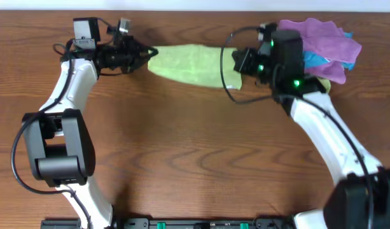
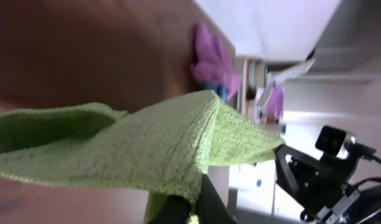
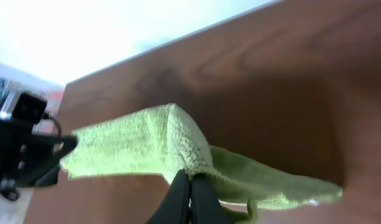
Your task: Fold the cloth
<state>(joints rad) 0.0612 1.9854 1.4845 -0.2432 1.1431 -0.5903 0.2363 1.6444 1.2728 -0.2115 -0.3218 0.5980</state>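
The lime-green cloth (image 1: 188, 63) hangs stretched between my two grippers above the far part of the table. My left gripper (image 1: 149, 53) is shut on its left end. My right gripper (image 1: 236, 63) is shut on its right end. In the left wrist view the cloth (image 2: 134, 149) spreads away from the fingers (image 2: 193, 208), folded over itself. In the right wrist view the fingers (image 3: 189, 190) pinch a corner of the cloth (image 3: 146, 140), and a lower layer sags to the right with a small white tag (image 3: 311, 203) at its edge.
A pile of purple cloths (image 1: 322, 38) and a blue cloth (image 1: 319, 63) lies at the far right, just behind my right arm. The pile also shows in the left wrist view (image 2: 212, 59). The brown wooden table (image 1: 195, 152) extends toward the near edge.
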